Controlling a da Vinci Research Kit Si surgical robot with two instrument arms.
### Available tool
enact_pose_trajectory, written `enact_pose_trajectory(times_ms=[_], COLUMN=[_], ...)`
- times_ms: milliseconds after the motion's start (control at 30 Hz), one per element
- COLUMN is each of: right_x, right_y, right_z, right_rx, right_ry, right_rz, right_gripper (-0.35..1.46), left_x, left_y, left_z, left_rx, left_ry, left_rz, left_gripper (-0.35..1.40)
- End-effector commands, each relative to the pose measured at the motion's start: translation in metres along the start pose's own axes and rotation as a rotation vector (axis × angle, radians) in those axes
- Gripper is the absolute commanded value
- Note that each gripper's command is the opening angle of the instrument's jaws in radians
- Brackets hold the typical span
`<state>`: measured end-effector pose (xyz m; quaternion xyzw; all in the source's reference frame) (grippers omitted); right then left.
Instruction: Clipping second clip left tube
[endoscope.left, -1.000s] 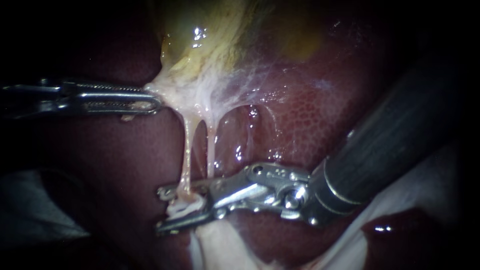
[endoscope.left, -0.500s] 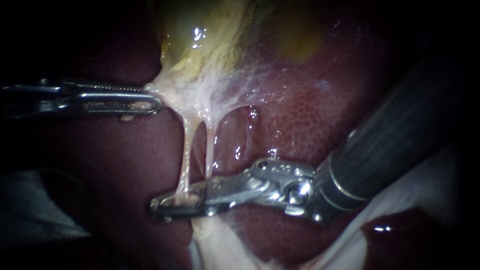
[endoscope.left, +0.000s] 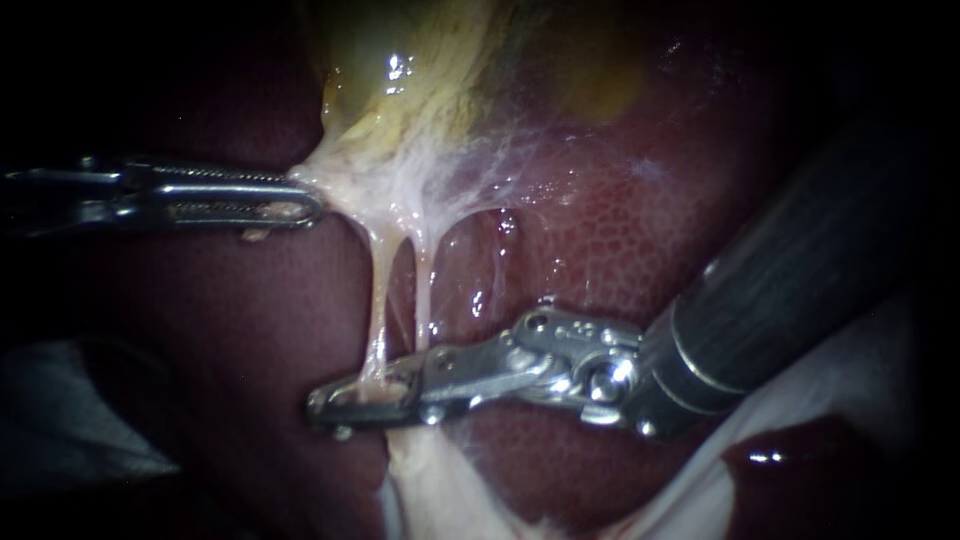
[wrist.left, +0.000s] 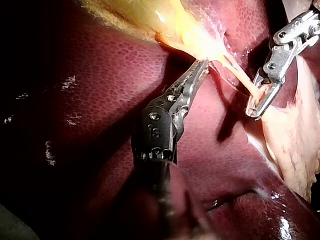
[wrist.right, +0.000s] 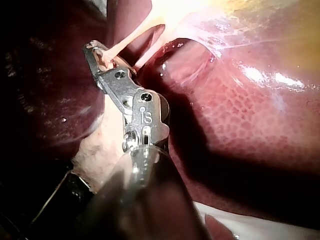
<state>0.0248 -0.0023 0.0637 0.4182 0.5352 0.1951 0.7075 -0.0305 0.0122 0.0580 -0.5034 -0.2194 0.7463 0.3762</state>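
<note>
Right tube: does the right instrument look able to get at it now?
Probably yes: the right tube runs just beside the left tube, which the right instrument clamps; nothing lies between.

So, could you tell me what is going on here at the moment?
The left instrument has its jaws shut on pale tissue at the foot of the gallbladder, above the liver. Two thin tubes hang stretched from that tissue. The right instrument has its jaws shut across the lower end of the left tube; the right tube meets it farther back. Any clip inside the jaws is hidden.
</note>
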Motion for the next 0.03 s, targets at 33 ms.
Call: enact_pose_trajectory(times_ms=[33], right_x=[-0.0001], right_y=[0.0000], right_z=[0.0000], right_rx=[0.001], right_ry=[0.000], right_rz=[0.000], right_gripper=[-0.35], left_x=[0.0000], left_y=[0.0000], left_z=[0.0000], left_rx=[0.000], left_ry=[0.000], left_rz=[0.000], left_gripper=[-0.35])
